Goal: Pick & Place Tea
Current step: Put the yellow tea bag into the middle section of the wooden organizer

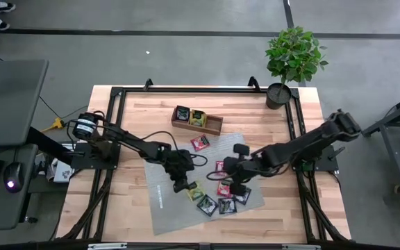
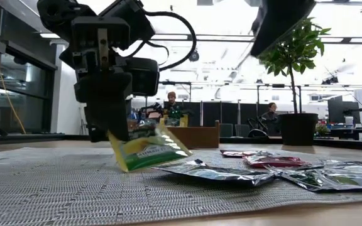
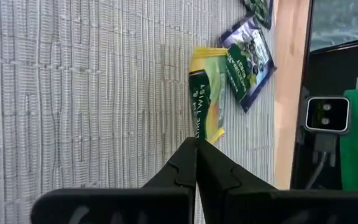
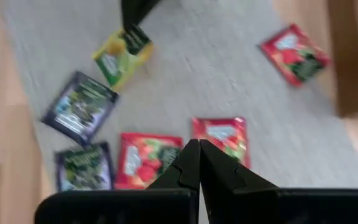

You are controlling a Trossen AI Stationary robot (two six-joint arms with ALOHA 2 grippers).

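Nearest us, on the grey mat (image 2: 55, 188), the left gripper (image 2: 109, 135) pinches one corner of a yellow-green tea sachet (image 2: 148, 147), which hangs tilted below its fingers, long axis toward the near table edge. We judge the far wooden tray (image 1: 197, 119) next; the right gripper (image 1: 236, 189) hovers, fingers together.

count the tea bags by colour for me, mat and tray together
black tea bags: 4 (3 on the mat, one of them hard to make out; 1 in the tray)
yellow-green tea bags: 2 (1 held in the left gripper, 1 in the tray)
red tea bags: 3 (all on the mat)
total: 9
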